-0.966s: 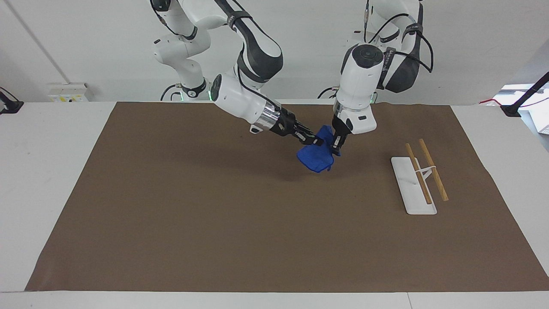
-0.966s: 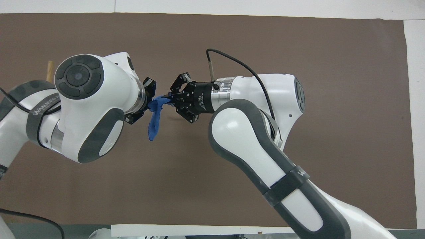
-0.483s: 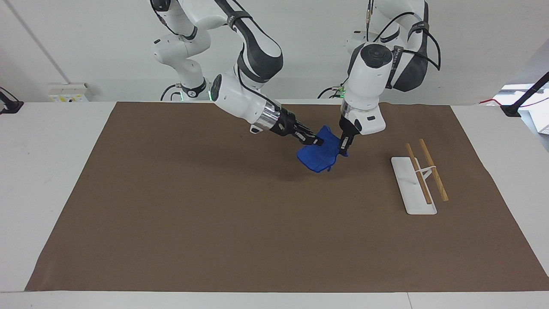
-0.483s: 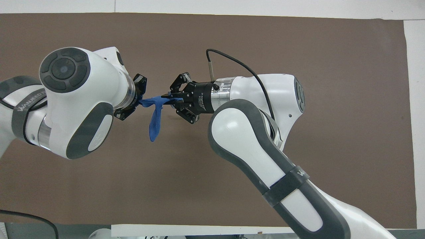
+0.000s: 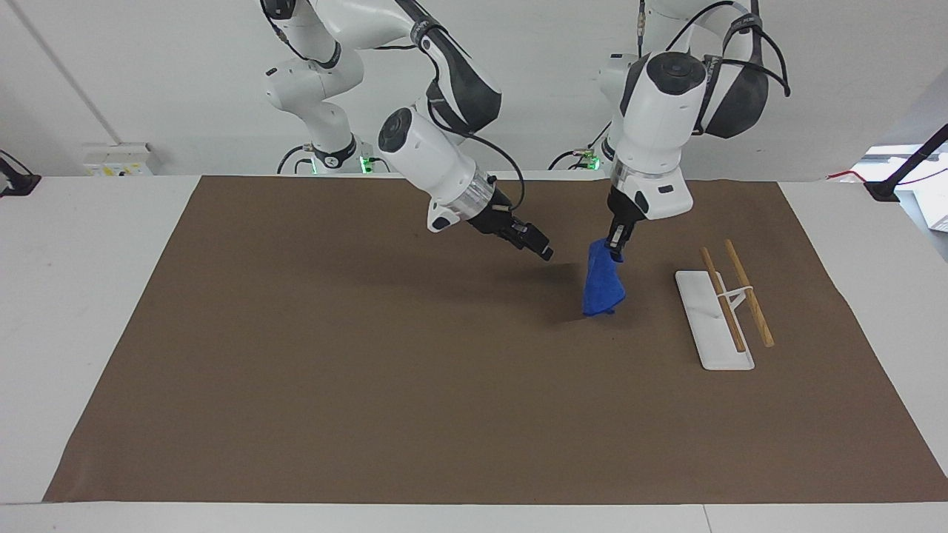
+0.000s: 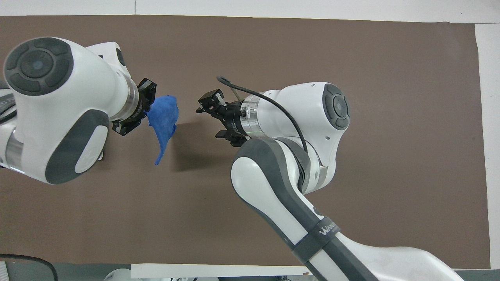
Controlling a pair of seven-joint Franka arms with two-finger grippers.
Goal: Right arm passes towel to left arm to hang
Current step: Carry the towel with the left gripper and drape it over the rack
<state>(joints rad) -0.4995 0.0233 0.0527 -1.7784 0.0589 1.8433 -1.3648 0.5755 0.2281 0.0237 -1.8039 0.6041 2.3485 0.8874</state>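
Brown paper covers a white table (image 5: 89, 311). Right of centre in the facing view, the blue towel (image 5: 601, 285) hangs above the paper, pinched at its top corner by the left gripper (image 5: 616, 248). At frame centre, the right gripper (image 5: 539, 248) hovers apart from it, fingers spread and empty. At the right, a white rack with two wooden rods (image 5: 722, 311) stands.

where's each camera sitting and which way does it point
Facing view: high across the table, looking at the robots; both arms show, cut off at the top, the left hand holding the towel near the rack.
Overhead view: above the robots' end, looking steeply down; wrists and forearms show.
Shared: the towel, the left hand, the empty right hand.
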